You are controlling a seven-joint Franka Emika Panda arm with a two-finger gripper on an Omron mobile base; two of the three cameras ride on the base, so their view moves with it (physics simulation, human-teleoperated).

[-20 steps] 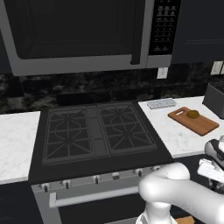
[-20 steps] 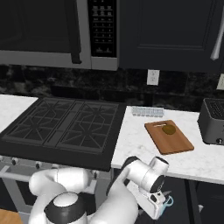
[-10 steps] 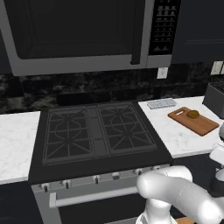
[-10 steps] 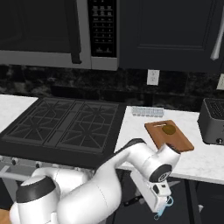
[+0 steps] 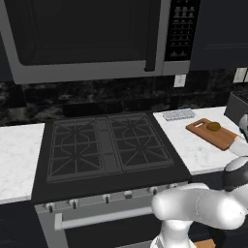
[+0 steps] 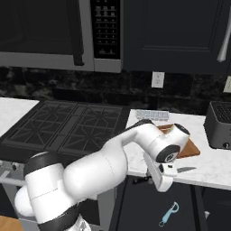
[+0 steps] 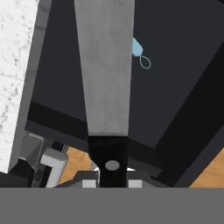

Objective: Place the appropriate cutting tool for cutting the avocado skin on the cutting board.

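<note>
Low in the right base view, the hand held a grey-bladed knife; next, lift it onto the reddish-brown wooden cutting board.

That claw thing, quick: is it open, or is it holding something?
Tool: shut on the knife, gripping its black handle; the grey blade points away from the hand.

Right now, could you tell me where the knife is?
The knife is held in the pincer in the right base view, at the counter's front edge, just in front of the cutting board.
</note>
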